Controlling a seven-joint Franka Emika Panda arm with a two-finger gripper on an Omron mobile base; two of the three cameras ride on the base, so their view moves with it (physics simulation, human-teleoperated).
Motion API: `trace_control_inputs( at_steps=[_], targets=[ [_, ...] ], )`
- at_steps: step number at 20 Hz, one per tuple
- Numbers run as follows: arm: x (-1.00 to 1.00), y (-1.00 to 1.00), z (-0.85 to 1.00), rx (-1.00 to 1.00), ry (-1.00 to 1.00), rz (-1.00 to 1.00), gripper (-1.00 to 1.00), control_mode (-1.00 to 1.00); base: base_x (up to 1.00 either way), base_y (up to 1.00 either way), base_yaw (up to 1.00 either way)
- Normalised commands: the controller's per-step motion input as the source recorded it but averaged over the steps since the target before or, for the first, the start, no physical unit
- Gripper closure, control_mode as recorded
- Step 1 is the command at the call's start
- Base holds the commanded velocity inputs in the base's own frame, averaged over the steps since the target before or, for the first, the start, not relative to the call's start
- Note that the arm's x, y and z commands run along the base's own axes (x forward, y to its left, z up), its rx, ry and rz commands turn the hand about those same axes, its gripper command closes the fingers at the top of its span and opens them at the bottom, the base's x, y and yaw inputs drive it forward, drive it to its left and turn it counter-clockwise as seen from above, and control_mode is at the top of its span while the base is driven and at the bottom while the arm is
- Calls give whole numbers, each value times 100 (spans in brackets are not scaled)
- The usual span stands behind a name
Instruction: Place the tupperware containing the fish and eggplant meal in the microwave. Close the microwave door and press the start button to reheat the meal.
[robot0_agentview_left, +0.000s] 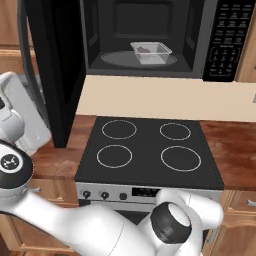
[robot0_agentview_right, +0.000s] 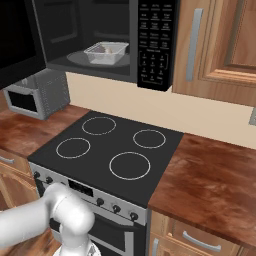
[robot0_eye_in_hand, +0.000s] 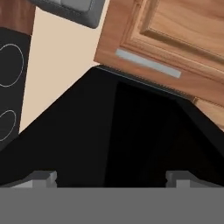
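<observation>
1. Wooden cabinets and a reddish counter (robot0_agentview_right: 210, 180) frame a black stove (robot0_agentview_left: 147, 150), and above it the microwave (robot0_agentview_left: 150, 35) stands with its cavity exposed.
2. In the hand view, the end effector (robot0_eye_in_hand: 111, 177) has its two tips spread wide with nothing between them; it holds nothing.
3. Right ahead of the end effector, filling most of its outlook, is the black face of the microwave door (robot0_eye_in_hand: 131, 140), which in the left base view hangs swung out to the left (robot0_agentview_left: 55, 70).
4. Beyond the door from the end effector, the tupperware (robot0_agentview_left: 151, 52) sits on the turntable inside the cavity with the fish and eggplant meal (robot0_agentview_left: 145, 49) in it, so placing looks done and closing the door is the step in hand.
5. Risk: with the tips this far apart, a push may land on one tip alone and skid along the smooth panel instead of swinging it.
6. Risk: pushing near the hinge side would give little leverage, and the door could stall part open, leaving the start press useless.
7. Risk: a fast swing might slam and jolt the container on the turntable.
8. Risk: the keypad (robot0_agentview_right: 156, 45) lies past the door's far edge; its buttons are small and close together, so a wide-open end effector could hit the wrong one.
</observation>
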Motion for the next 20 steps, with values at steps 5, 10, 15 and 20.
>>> trace_control_inputs(
  at_steps=[5,10,15,20],
  targets=[
    [0,-83,0,-1,0,-22,-100,-100,0,0,0],
    [0,-99,0,0,0,-19,-100,-100,0,0,0],
    [0,-100,0,0,0,-15,-100,-100,0,0,0],
    [0,-100,-1,0,0,-12,-100,-100,0,0,0]
  ],
)
